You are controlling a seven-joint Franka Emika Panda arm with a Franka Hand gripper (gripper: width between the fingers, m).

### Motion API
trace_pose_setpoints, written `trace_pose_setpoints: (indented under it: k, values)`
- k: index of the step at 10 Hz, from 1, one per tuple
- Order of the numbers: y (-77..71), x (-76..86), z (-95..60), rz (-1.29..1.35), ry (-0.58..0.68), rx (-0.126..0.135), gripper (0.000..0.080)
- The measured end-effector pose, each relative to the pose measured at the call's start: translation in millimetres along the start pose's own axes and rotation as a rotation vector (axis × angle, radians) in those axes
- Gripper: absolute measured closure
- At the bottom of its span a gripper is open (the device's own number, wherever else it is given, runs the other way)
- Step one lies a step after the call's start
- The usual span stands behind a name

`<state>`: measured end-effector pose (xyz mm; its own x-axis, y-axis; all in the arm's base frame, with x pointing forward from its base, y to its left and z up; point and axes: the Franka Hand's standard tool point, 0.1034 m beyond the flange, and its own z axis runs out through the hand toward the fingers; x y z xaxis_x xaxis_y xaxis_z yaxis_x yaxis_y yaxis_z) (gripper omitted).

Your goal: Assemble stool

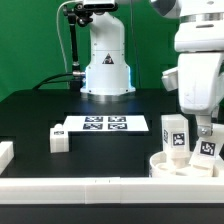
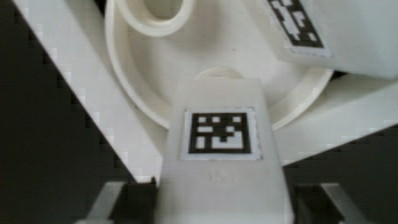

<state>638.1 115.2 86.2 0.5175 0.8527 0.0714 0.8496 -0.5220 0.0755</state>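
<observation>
Pincer point(image 1: 205, 126) clamped on a leg point(image 2: 221, 140) over the seat point(image 2: 128, 75); any tilt or offset from its hole could jam it or nudge the neighbouring leg point(image 1: 175, 135).

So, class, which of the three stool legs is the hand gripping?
The leg farthest to the exterior view's right, over the seat, clamped in the hand; the middle leg and left leg sit free.
</observation>
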Motion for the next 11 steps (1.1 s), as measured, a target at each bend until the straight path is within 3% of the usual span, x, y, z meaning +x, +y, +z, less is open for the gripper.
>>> trace_pose_setpoints:
  k: [4, 11]
  values:
    - [0.5, -2.0, 1.0, 0.401, 0.003, 0.001, 0.0461]
    - [0.8, 0.6, 1.3, 1.123, 0.038, -0.039, 0.0461]
